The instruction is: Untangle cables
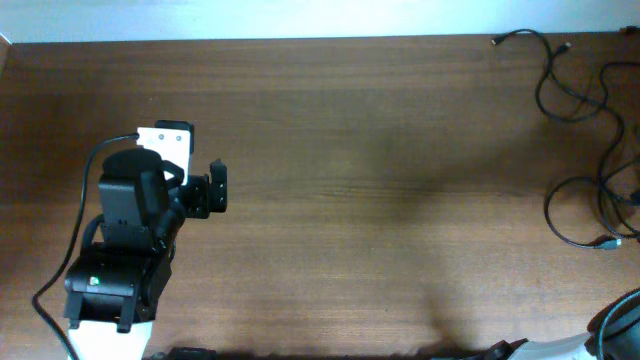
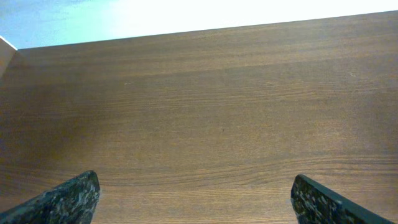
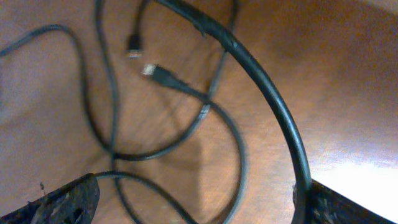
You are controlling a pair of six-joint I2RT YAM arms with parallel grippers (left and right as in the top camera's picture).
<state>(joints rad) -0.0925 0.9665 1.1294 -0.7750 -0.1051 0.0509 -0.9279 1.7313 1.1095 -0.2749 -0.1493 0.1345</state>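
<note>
Our L gripper (image 2: 196, 190) is spread wide above the wood table (image 2: 217, 93), left side. Our R gripper (image 3: 198, 194), fingers (image 3: 62, 202) also wide apart, hangs over the cables (image 3: 273, 102): black loops w/ loose plugs, tangled at table's right edge.

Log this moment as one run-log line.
left tool: open, over bare table | right tool: open, above cables, holding nothing | cables: looped and crossing, far right of table
</note>
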